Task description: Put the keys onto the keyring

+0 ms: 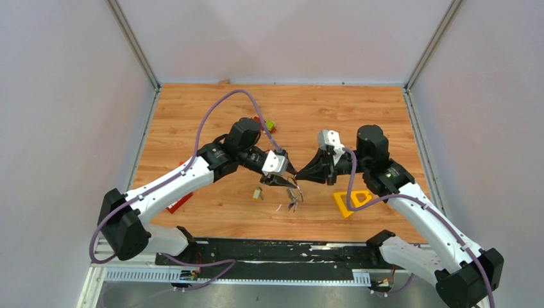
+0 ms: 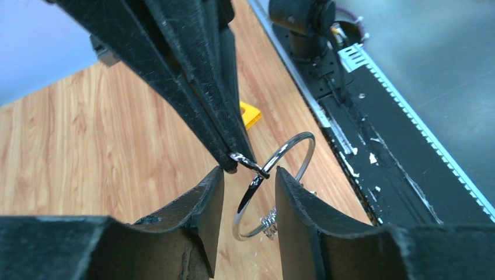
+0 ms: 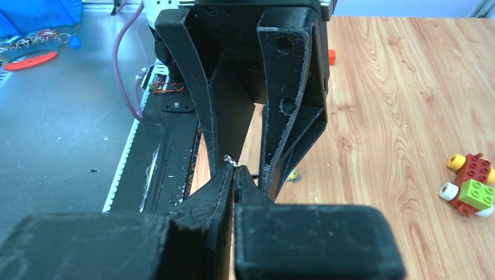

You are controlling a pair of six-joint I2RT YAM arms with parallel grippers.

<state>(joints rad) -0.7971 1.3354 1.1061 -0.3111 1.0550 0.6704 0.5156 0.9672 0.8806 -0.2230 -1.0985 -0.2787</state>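
Silver yellow-tagged key [image 1: 257, 193]: lower centre, loose on the wood table [image 1: 192, 128], unthreaded.
Left gripper [image 2: 249, 178]: jaws apart, straddling the keyring [image 2: 295, 153] mid-frame, probably to steady it.
Right gripper [image 2: 231, 157]: pinched shut on the ring's wire end — holding it aloft for threading.

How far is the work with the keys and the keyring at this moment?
Done: something silver, probably a key, seems to hang on the keyring. In hand: the right gripper pinches the ring; the left gripper stands open around it. Left: the yellow-tagged key lies on the table.
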